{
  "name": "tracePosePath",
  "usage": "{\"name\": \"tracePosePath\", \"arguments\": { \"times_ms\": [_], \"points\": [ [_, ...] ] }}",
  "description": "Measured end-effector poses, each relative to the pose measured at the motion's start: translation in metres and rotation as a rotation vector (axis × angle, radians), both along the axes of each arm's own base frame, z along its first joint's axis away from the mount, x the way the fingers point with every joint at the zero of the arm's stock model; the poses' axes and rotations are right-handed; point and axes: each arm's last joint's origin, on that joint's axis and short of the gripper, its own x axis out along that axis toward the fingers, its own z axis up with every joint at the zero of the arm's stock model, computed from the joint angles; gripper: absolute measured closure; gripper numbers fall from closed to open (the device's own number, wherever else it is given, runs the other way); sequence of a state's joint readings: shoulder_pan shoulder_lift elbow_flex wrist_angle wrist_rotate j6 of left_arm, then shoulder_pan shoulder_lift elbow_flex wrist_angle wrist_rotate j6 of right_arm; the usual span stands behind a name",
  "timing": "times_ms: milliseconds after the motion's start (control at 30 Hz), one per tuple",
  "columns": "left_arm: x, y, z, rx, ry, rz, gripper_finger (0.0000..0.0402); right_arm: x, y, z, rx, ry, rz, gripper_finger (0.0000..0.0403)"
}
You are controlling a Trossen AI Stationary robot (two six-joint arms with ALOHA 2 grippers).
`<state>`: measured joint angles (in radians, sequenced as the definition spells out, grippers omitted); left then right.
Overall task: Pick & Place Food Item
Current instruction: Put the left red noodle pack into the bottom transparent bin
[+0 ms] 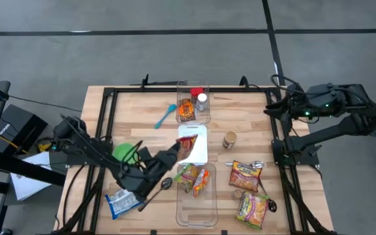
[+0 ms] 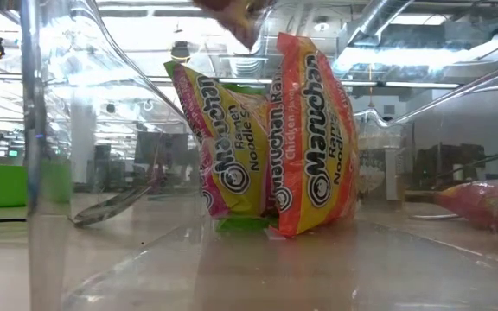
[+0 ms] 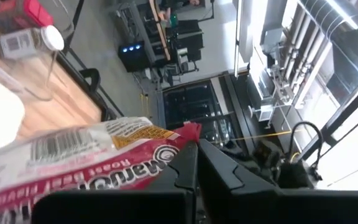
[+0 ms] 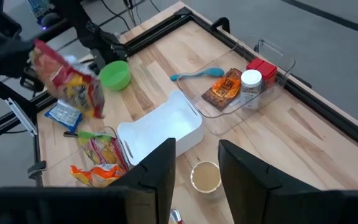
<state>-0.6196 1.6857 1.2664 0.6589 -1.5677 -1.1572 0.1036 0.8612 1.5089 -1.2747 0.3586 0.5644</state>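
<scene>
A red-and-white ramen packet [image 1: 187, 145] is held clamped in the left gripper [image 1: 177, 150] at frame centre; placement remains. The right gripper [image 4: 194, 163], upper right, is parted, empty.

Both arms are matte black, chunky jointed links with thin black cables running along them. The right arm [image 1: 335, 121] shows small green lights near its wrist. Each hand has two flat, angular black fingers [image 4: 154, 171].
</scene>
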Motion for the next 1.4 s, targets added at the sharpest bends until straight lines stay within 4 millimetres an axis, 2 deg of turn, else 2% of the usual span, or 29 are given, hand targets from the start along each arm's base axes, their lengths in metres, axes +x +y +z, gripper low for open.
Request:
{"name": "tracePosePath", "arguments": {
  "times_ms": [300,633,867,1400],
  "points": [
    [0.015,-0.026,-0.017,0.013,0.019,-0.028,0.0401,-0.006,0.0,0.001,0.018,-0.018,0.023,0.0287],
    [0.027,-0.052,-0.059,-0.034,-0.042,-0.057,0.0401,-0.006,0.002,0.001,0.06,-0.016,0.083,0.0287],
    [0.035,-0.061,-0.088,-0.048,-0.061,-0.062,0.0401,-0.006,0.002,0.001,0.061,-0.016,0.082,0.0287],
    [0.038,-0.058,-0.093,-0.029,-0.037,-0.056,0.0401,-0.005,0.002,0.001,0.096,-0.024,0.056,0.0287]
  ]
}}
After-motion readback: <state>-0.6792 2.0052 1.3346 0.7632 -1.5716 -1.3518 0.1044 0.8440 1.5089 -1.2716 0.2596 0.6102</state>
